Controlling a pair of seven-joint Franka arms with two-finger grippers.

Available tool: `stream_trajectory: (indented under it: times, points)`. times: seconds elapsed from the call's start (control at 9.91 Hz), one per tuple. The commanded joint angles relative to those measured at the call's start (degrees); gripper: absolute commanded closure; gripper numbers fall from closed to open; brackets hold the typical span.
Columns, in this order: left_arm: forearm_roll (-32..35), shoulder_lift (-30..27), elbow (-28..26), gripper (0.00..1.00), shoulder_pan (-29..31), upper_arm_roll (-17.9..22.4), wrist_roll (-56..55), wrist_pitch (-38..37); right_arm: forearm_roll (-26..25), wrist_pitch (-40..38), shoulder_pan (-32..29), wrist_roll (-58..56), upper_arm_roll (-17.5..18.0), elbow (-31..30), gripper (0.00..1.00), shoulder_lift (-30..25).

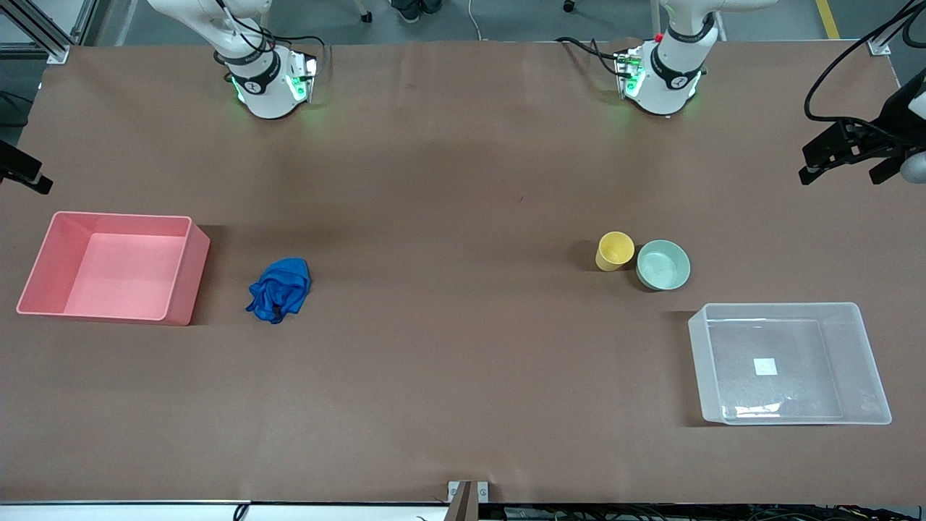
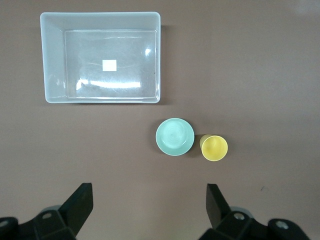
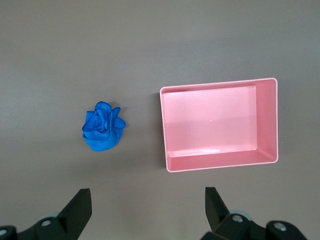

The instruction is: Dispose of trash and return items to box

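The blue cloth wad (image 1: 281, 289) (image 3: 102, 126) lies on the table toward the right arm's end, beside the pink bin. The yellow cup (image 1: 615, 251) (image 2: 214, 148) stands upright, touching or nearly touching the mint-green bowl (image 1: 663, 265) (image 2: 174, 136). The clear box (image 1: 854, 362) (image 2: 52, 60) is empty, with a white label on its bottom, and sits nearer the front camera than the bowl. My left gripper (image 2: 150, 200) is open and empty, high over bare table near the bowl and cup. My right gripper (image 3: 147, 200) is open and empty, high over bare table near the cloth. Both hands are at the edges of the front view.
An empty pink bin (image 1: 184, 278) (image 3: 167, 125) stands at the right arm's end of the table. My black left gripper juts in at the left arm's end, and the right one at the right arm's end.
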Motion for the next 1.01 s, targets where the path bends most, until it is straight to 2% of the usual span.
stream_trajectory:
  times: [0.0, 0.4, 0.61, 0.91]
  points:
    - [0.67, -0.4, -1.82, 0.0, -0.3, 0.31, -0.63, -0.84, 0.71, 0.0, -0.83, -0.86, 0.37, 0.2, 0.0, -0.08]
    - [0.32, 1.0, -2.77, 0.0, -0.03, 1.71, 0.33, 0.46, 0.71, 0.01, -0.57, -0.33, 0.46, 0.03, 0.0, -0.08]
    - [0.41, 0.57, -11.69, 0.0, 0.32, 1.89, 0.24, 9.04, 0.71, 2.19, 1.7, -0.33, 0.81, -2.42, 0.0, 0.01]
    - [0.58, 0.48, -29.17, 0.0, 0.67, 1.89, 0.86, 27.91, 0.53, 15.69, 9.16, 6.23, 0.81, -13.64, 0.0, 3.15]
